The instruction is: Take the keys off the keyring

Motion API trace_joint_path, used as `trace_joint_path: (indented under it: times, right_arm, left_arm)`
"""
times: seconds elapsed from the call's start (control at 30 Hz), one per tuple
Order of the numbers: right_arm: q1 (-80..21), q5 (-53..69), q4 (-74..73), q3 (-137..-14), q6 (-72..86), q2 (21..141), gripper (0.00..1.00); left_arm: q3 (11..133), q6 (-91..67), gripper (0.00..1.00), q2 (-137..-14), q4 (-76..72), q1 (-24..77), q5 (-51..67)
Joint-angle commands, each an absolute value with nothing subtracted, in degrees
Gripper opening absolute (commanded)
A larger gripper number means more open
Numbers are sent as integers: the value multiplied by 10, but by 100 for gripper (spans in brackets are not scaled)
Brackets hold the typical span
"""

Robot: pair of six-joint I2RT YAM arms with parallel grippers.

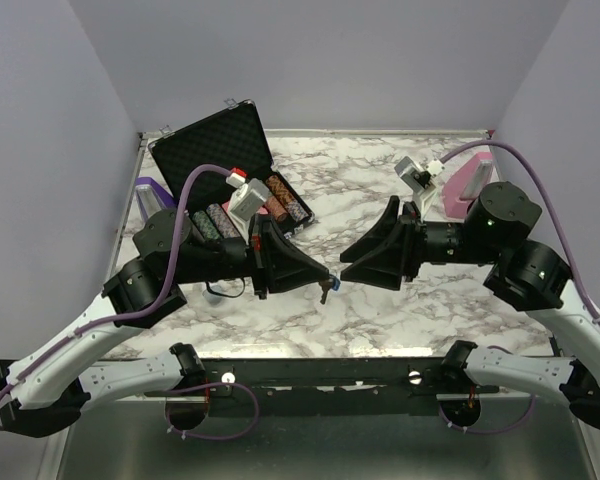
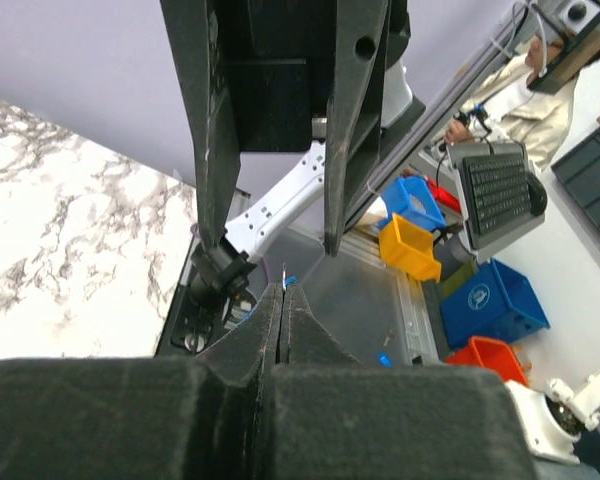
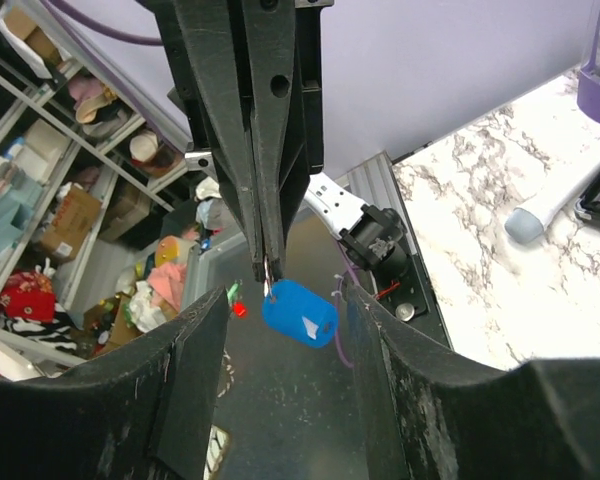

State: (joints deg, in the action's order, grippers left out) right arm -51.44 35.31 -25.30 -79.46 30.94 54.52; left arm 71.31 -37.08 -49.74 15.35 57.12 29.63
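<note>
In the right wrist view, the left gripper (image 3: 263, 262) reaches down from the top, pinched shut on the metal end of the blue oval plastic keyring (image 3: 300, 312). The keyring hangs mid-frame, its long axis slanting from upper left to lower right. Our right gripper (image 3: 285, 296) flanks it, jaws apart and holding nothing.

In the left wrist view, a thin silver sliver (image 2: 282, 273) points straight up from the closed tips. We cannot tell whether it is key or ring.

In the top view, both grippers meet at centre frame.

Blue keyring (image 3: 300, 312); marbled table (image 1: 360, 170) (white-grey)

Open poker chip case (image 1: 215, 150) (chips (image 1: 280, 200) inside) on marble table (image 1: 380, 310).
</note>
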Motion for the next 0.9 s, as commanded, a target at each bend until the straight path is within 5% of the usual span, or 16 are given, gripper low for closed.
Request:
trace_joint_path:
  times: [0.0, 0.73, 0.87]
  right_arm:
    - [-519, 364, -204, -780, 334, 549, 58]
    - [-519, 352, -148, -766, 346, 552, 40]
    - [-519, 357, -137, -761, 351, 556, 24]
  left_arm:
    - [690, -409, 0, -483, 71, 573, 244]
    - [666, -440, 0, -483, 28, 577, 207]
    - [664, -440, 0, -483, 29, 577, 205]
